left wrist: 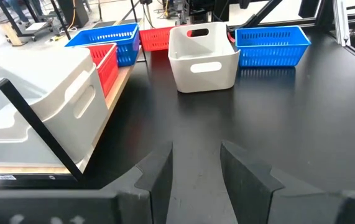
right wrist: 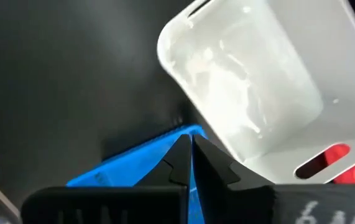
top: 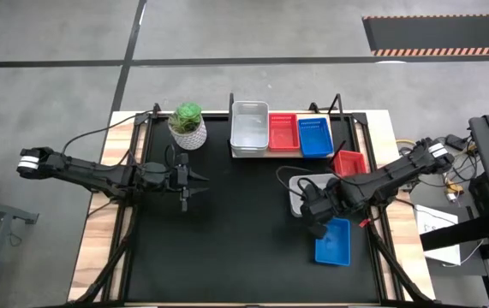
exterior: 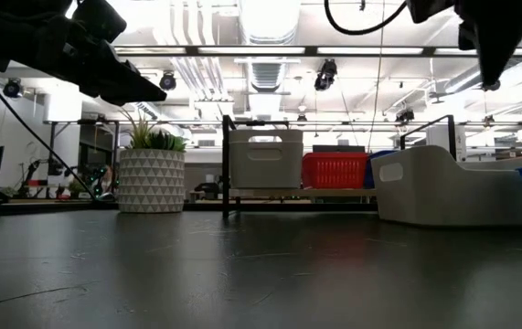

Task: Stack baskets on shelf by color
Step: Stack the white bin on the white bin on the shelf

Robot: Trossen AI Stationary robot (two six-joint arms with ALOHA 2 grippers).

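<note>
The shelf [top: 265, 154] is a light-brown board on a thin black frame at the far middle of the black surface [top: 244, 248]. On it sit three baskets side by side: a deep white-grey basket [top: 249, 127] on the left, a red basket [top: 283, 133] in the middle and a blue basket [top: 314, 136] on the right. In the low view the white-grey basket [exterior: 265, 157] stands taller than the red one [exterior: 335, 170] beside it; both have open tops, and the red and blue ones have slotted walls.

Off the shelf, to the right, another white-grey basket [top: 300, 190] stands on the surface, a second red basket [top: 348, 162] lies just beyond it near the right edge, and a second blue basket [top: 334, 242] lies nearer the front. Whether each place on the shelf holds more than one basket cannot be told.

The right tool [top: 315, 224] hangs over the far left edge of that loose blue basket, just beside the loose white-grey one, its fingers pressed together; the right wrist view shows the tips meeting above blue plastic [right wrist: 127, 168], without a clear grip on it. The left tool [top: 194, 185] hovers over the bare surface left of centre, fingers spread and holding nothing, pointing toward the loose baskets.

A white patterned plant pot [top: 187, 125] with green leaves stands just left of the shelf, on the far side of the left tool.
</note>
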